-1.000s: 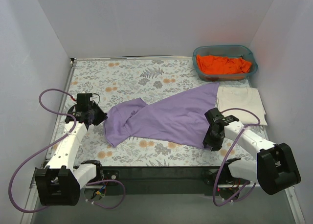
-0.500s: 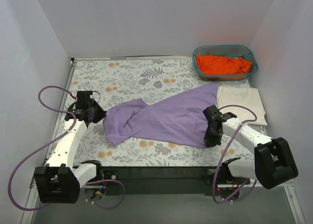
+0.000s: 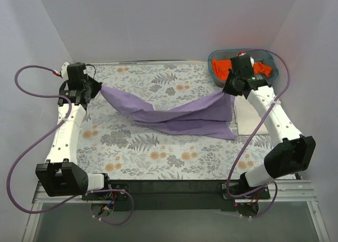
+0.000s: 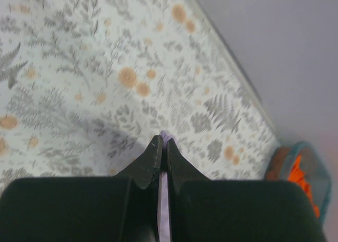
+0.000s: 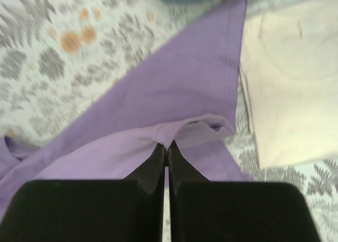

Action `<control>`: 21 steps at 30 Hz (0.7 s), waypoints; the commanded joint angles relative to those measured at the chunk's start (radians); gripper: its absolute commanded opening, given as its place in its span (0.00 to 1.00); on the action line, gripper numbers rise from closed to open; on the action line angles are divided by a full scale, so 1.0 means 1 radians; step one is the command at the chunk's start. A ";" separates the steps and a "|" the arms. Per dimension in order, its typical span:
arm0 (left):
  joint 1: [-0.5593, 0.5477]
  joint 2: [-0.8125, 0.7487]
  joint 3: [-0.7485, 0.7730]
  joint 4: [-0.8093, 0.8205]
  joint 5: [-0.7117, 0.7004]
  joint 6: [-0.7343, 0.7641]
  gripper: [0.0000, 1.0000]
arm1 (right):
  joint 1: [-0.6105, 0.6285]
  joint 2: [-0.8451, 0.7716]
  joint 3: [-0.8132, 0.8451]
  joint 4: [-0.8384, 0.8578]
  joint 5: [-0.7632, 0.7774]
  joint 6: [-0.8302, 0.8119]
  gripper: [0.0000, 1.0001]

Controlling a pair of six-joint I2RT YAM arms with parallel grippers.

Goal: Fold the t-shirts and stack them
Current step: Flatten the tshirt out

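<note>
While the lavender t-shirt (image 3: 179,115) is hanging slack between two raised arms, its middle sagging onto the floral table (image 3: 142,152), the left hand (image 3: 95,89) is pinching a thin sliver of one end and the right hand (image 3: 230,89) is clamping a bunched fold at the other, near the cream t-shirt (image 3: 253,120). Light, limp and quick to crumple, the cloth is looking best gripped at corners or seams and drawn evenly from both ends. The orange t-shirt (image 3: 264,68) is lying in the teal basket (image 3: 240,51).
</note>
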 commanded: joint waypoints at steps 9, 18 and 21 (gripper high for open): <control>0.039 -0.002 0.521 0.056 -0.174 -0.066 0.00 | -0.029 -0.034 0.386 0.104 0.040 -0.193 0.01; -0.088 -0.185 0.612 0.067 -0.399 0.144 0.00 | -0.029 -0.365 0.239 0.180 0.024 -0.344 0.01; -0.137 -0.238 0.632 0.082 -0.473 0.223 0.00 | -0.029 -0.437 0.222 0.177 -0.003 -0.370 0.01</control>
